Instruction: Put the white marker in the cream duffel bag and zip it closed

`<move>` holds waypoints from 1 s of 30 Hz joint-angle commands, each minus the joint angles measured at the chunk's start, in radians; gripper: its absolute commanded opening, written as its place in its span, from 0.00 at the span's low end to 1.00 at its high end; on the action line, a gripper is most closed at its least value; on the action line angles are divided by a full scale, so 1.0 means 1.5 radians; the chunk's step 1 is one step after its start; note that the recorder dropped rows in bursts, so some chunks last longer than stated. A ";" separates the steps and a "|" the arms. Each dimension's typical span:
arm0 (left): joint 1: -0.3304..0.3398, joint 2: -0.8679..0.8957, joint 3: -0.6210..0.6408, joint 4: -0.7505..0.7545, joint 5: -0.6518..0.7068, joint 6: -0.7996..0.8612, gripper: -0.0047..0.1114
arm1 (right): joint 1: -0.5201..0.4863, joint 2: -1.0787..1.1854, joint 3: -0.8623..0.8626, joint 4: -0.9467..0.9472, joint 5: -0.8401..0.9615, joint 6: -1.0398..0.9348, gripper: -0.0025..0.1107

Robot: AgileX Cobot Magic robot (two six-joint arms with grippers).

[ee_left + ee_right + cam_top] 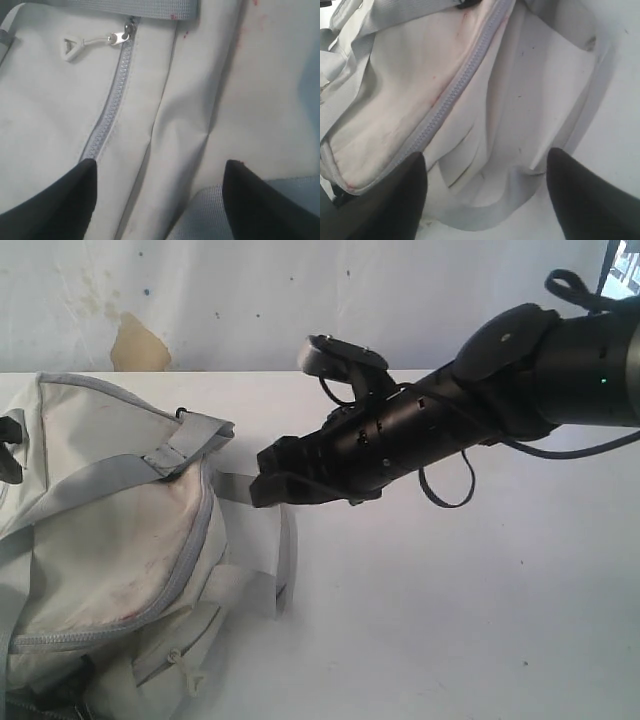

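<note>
Exterior view | cream duffel bag [110, 530], reddish stains | right hand [259, 480] spread | left hand [159, 167] spread

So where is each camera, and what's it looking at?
Exterior view: off the arms, looking across the white table toward the wall; the right arm and right tool reach toward the cream duffel bag.
Left wrist view: on the left wrist, close over the bag's zipper pull; the open left tool's two dark fingertips show.
Right wrist view: on the right wrist, facing a bag zipper and strap; its open fingertips show.
Shared: all see the bag; exterior and right wrist views both show the right tool.
</note>
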 commanded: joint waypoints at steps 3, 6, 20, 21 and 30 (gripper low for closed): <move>0.001 0.002 -0.026 0.040 0.095 0.006 0.71 | 0.042 0.018 -0.029 0.015 0.023 -0.007 0.58; 0.002 0.002 -0.053 0.091 0.168 -0.033 0.71 | 0.061 0.018 -0.039 0.014 0.045 -0.009 0.58; 0.114 -0.120 0.003 0.090 0.277 -0.041 0.47 | 0.087 0.018 -0.055 0.011 0.094 -0.045 0.58; 0.125 -0.130 0.013 0.090 0.281 -0.045 0.47 | 0.087 0.018 -0.055 0.011 0.096 -0.045 0.58; 0.188 -0.143 0.115 0.007 0.236 -0.059 0.47 | 0.087 0.018 -0.055 0.011 0.106 -0.045 0.58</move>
